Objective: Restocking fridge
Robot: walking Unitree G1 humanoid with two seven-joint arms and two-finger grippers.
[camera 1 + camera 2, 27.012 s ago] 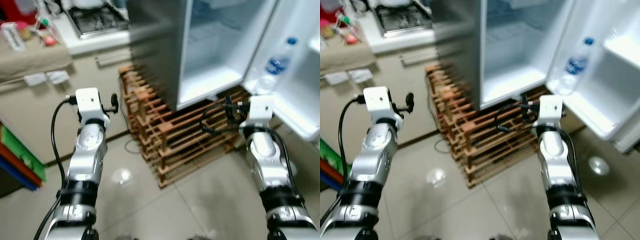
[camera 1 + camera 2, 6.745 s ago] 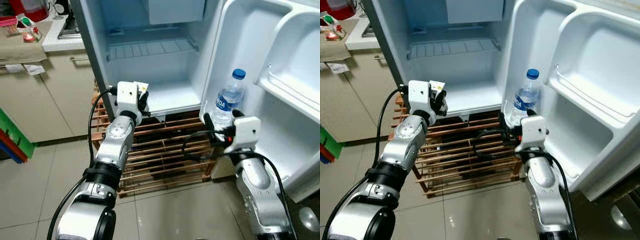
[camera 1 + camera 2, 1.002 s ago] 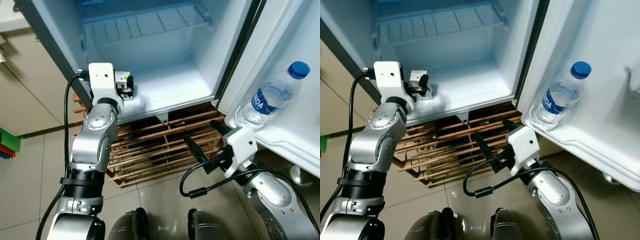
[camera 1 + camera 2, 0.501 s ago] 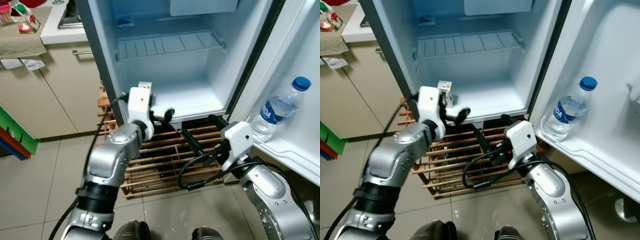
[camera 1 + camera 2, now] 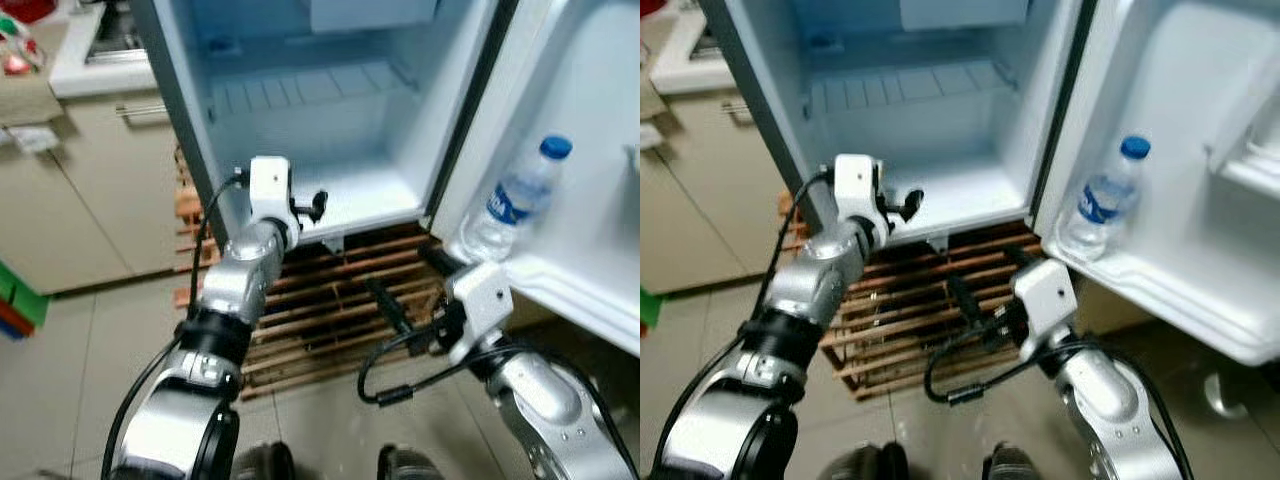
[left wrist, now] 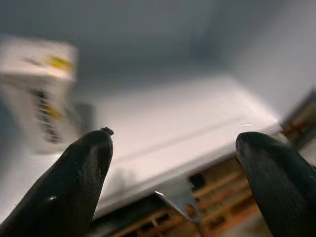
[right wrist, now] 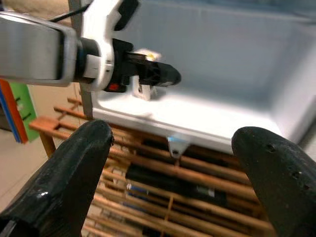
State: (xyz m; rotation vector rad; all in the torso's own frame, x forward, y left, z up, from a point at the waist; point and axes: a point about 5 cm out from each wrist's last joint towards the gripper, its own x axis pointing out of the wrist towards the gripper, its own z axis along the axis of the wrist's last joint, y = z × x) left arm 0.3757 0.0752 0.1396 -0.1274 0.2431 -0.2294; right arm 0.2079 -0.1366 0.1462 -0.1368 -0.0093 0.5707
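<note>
Standing upright on the white fridge floor [image 5: 370, 200], at its front left corner: 1 small white carton with yellow and black print [image 6: 42, 94]. Hovering just beside it, left gripper [image 6: 173, 163], fingers spread wide, empty. Sitting in the open door's lower shelf [image 5: 1160, 275]: 1 clear plastic water bottle with blue cap [image 5: 1102, 200]. Hanging low before the slatted wooden pallet [image 5: 330, 300], right gripper [image 7: 173, 168], also wide apart.

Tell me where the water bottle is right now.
The water bottle stands upright in the open fridge door's lower shelf, on the robot's right, just above and beyond the open right pincer.
</note>
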